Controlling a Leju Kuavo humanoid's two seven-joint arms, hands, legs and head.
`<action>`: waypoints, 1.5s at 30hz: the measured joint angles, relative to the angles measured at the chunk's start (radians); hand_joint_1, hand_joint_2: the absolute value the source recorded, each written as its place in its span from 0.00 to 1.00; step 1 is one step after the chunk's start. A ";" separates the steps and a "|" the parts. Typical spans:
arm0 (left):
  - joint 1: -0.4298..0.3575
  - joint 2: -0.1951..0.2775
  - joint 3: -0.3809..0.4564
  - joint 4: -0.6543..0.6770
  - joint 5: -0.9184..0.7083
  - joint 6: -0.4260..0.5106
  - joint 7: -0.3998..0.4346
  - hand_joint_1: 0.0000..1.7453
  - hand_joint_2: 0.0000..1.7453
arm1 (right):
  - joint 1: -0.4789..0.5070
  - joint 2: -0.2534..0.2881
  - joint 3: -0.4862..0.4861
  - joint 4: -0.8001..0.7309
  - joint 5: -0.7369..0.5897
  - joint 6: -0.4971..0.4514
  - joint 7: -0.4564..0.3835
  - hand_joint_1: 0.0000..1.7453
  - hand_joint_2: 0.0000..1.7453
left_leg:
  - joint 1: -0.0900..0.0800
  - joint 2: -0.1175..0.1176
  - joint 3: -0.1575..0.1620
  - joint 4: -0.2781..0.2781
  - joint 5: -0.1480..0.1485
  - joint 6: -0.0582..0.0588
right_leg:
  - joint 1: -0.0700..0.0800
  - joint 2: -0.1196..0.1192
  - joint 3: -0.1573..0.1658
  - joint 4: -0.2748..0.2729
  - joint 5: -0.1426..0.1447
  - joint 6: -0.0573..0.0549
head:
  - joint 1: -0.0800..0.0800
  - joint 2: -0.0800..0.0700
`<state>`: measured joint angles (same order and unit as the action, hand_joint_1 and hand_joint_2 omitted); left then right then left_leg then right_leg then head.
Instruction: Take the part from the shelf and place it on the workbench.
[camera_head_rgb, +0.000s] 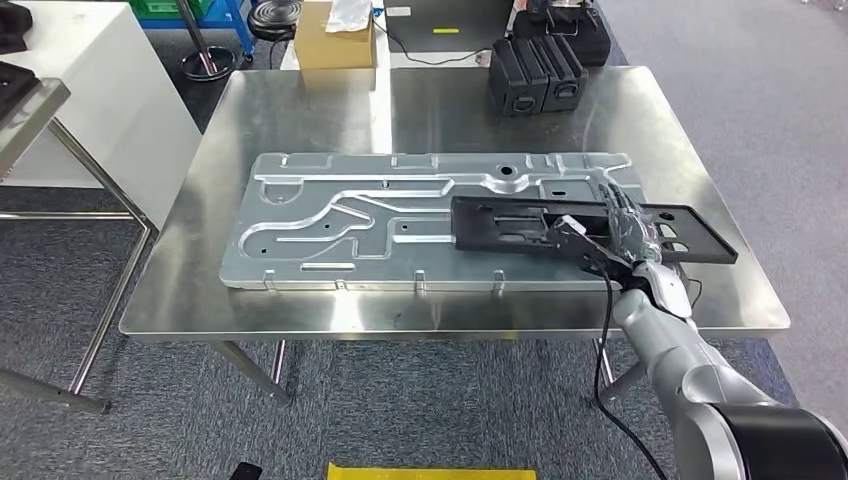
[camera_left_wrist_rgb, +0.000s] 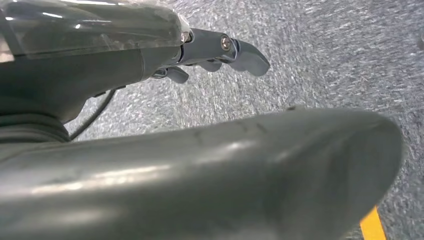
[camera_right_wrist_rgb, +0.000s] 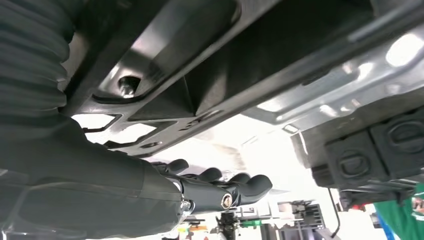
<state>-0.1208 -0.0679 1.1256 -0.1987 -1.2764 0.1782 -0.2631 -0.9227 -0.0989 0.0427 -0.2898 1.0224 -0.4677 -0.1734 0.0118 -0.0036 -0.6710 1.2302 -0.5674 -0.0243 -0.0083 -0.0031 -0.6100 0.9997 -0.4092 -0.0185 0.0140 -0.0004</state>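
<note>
The part is a long flat black frame. It lies across the right end of a large machined aluminium plate on the steel workbench, with its right end past the plate. My right hand is at that right end, fingers stretched out over the frame. In the right wrist view the black part runs close by, and the straight fingers stand off it with a bright gap between. My left hand hangs over grey carpet and holds nothing, its fingers loosely extended.
Two black moulded cases stand at the bench's far edge, and a cardboard box sits behind the bench. A white cabinet and a metal frame stand to the left. A yellow mark lies on the carpet in front.
</note>
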 joint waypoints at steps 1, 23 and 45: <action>-0.001 0.000 0.003 0.000 0.005 -0.005 0.007 0.00 0.00 | 0.001 0.000 -0.005 0.001 0.000 0.000 0.000 0.00 1.00 | 0.001 0.000 -0.025 0.055 -0.019 -0.003 | 0.000 0.000 -0.001 0.001 0.001 0.000 | 0.000 0.000; -0.031 -0.002 0.015 0.000 0.026 -0.023 0.026 0.00 0.00 | -0.009 -0.035 -0.073 0.002 -0.013 0.001 -0.002 0.00 1.00 | -0.002 -0.002 0.000 -0.204 0.207 0.031 | 0.004 0.005 0.082 0.029 -0.097 0.036 | 0.007 0.000; -0.058 0.005 0.017 0.000 0.037 -0.012 -0.008 0.00 0.00 | -0.006 -0.066 -0.104 0.002 -0.013 -0.003 -0.010 0.00 1.00 | -0.001 0.003 0.097 -0.220 0.134 0.050 | -0.004 0.002 -0.109 0.156 -0.087 0.057 | 0.008 0.000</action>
<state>-0.1787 -0.0633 1.1426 -0.1991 -1.2394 0.1662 -0.2710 -0.9292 -0.1645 -0.0614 -0.2880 1.0095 -0.4705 -0.1832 0.0107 -0.0003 -0.5740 1.0101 -0.4337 0.0256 -0.0122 -0.0009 -0.7195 1.1559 -0.4967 0.0385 0.0218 -0.0004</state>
